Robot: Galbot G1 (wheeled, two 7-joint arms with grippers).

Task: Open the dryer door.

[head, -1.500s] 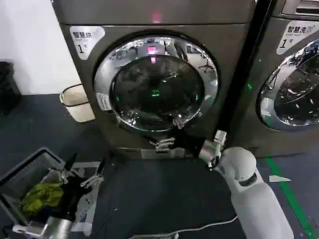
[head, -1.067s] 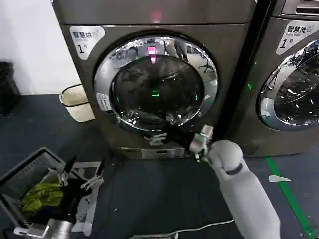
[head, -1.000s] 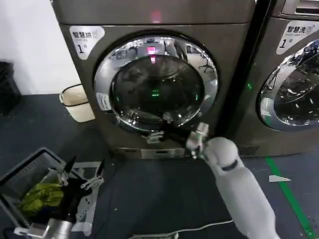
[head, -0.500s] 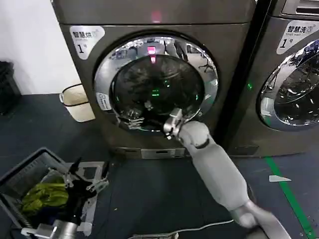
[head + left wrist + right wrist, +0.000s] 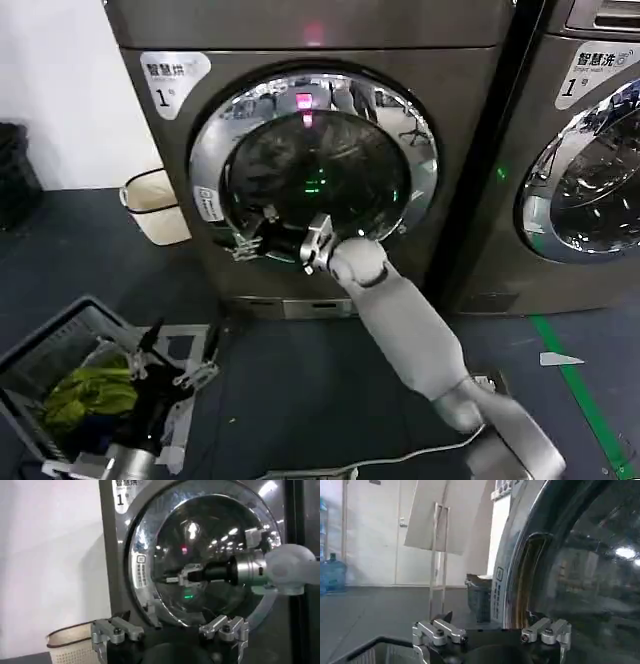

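Two chrome-ringed machines, each with a corner sticker reading "1" under Chinese characters; the dryer door is on the left machine, looking shut. Right gripper, fingers spread, sits at the door's 8 o'clock by a small rim label. Left gripper, fingers apart, hangs low beside one basket.
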